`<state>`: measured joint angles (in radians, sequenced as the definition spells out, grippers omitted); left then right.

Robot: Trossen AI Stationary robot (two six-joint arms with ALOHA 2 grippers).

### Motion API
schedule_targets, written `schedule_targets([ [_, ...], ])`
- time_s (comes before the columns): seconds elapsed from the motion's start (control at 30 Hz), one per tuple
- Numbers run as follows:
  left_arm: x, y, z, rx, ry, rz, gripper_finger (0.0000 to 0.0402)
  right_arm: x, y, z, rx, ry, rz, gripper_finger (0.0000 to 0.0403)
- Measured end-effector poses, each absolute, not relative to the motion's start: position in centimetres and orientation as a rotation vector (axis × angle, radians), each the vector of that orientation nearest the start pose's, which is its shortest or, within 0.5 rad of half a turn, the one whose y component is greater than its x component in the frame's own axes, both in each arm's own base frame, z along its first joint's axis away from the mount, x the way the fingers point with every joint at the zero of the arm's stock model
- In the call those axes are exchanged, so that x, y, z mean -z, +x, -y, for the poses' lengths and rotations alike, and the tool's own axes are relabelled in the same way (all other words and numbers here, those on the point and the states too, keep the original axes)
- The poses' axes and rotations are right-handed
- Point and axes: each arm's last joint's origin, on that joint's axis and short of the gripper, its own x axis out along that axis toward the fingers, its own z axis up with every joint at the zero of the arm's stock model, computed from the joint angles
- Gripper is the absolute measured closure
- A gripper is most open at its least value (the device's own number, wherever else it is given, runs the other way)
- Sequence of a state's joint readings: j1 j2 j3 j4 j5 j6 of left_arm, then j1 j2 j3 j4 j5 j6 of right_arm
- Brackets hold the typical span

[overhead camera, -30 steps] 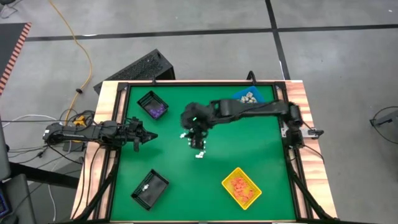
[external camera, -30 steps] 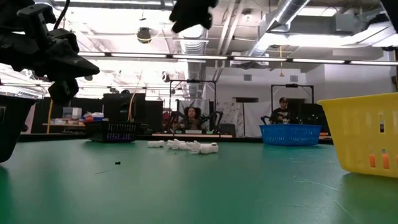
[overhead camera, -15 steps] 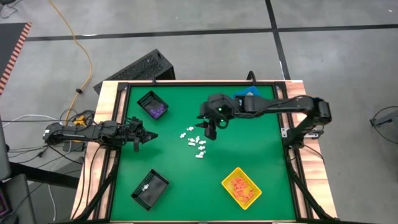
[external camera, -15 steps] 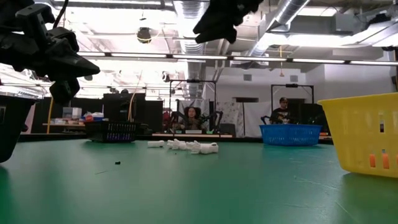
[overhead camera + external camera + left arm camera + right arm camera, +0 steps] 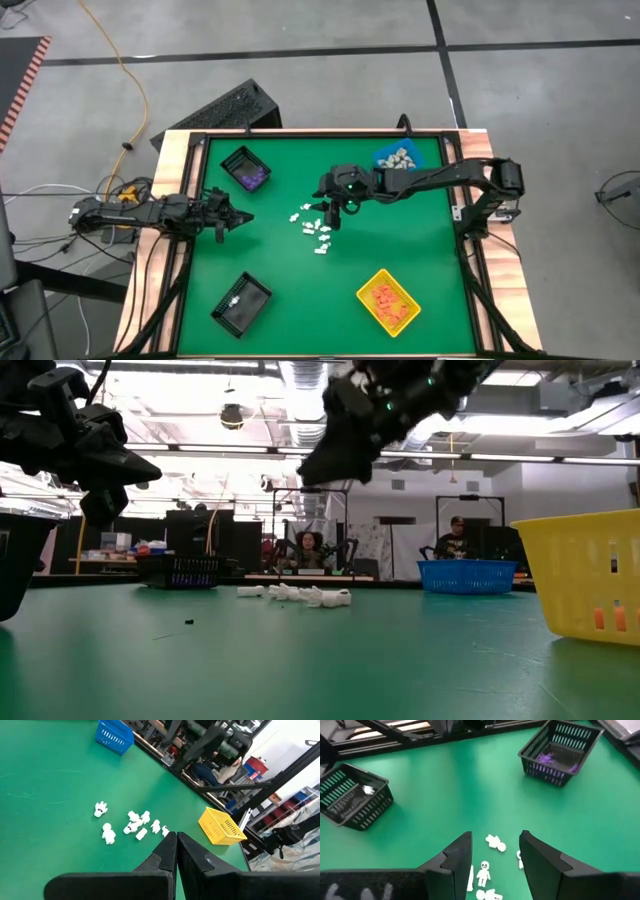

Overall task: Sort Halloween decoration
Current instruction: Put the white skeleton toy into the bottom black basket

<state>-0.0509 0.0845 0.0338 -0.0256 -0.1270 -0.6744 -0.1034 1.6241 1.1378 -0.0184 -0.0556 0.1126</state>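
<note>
Sorting looks mostly done — orange pieces fill the yellow bin at five o'clock, purple ones the black bin at ten. White figures remain mid-worktop; the right pincer, fingers apart and empty, hovers above them. The left pincer waits at nine o'clock, fingers together.

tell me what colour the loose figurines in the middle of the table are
White, clearest in the right wrist view.
</note>
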Motion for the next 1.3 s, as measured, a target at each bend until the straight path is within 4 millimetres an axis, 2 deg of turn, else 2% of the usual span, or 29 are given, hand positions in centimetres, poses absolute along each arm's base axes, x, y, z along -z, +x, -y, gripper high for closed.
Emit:
schedule_targets([
  [0.13,-16.6,10.1,0.1,-0.105,-0.667,-0.045,0.0401,-24.1,36.2,4.0,0.092,0.189,-0.448,0.0221],
  [0.2,-16.6,10.1,0.1,-0.109,-0.666,-0.044,0.0402,-23.1,35.9,4.2,0.112,0.21,-0.479,0.0221],
  [0.3,-16.6,10.1,0.1,-0.11,-0.666,-0.045,0.0401,-21.8,36.7,4.6,0.126,0.215,-0.493,0.0221],
  [0.47,-16.5,10.2,0.1,-0.122,-0.664,-0.051,0.0401,-18.5,38.3,4.7,0.121,0.2,-0.567,0.0221],
  [0.63,-16.5,10.2,0.1,-0.124,-0.664,-0.057,0.0401,-16.6,40.2,4.9,0.113,0.171,-0.605,0.0221],
  [0.8,-16.5,10.2,0.1,-0.124,-0.665,-0.059,0.0401,-16.0,41.4,5.3,0.155,0.068,-0.617,0.0221],
  [0.97,-16.4,10.2,0.1,-0.124,-0.664,-0.06,0.0401,-16.1,41.4,6.0,0.175,-0.026,-0.63,0.0221],
  [1.3,-16.4,10.2,0.1,-0.124,-0.653,-0.061,0.0401,-14.8,41.4,7.1,0.155,-0.032,-0.659,0.0221],
])
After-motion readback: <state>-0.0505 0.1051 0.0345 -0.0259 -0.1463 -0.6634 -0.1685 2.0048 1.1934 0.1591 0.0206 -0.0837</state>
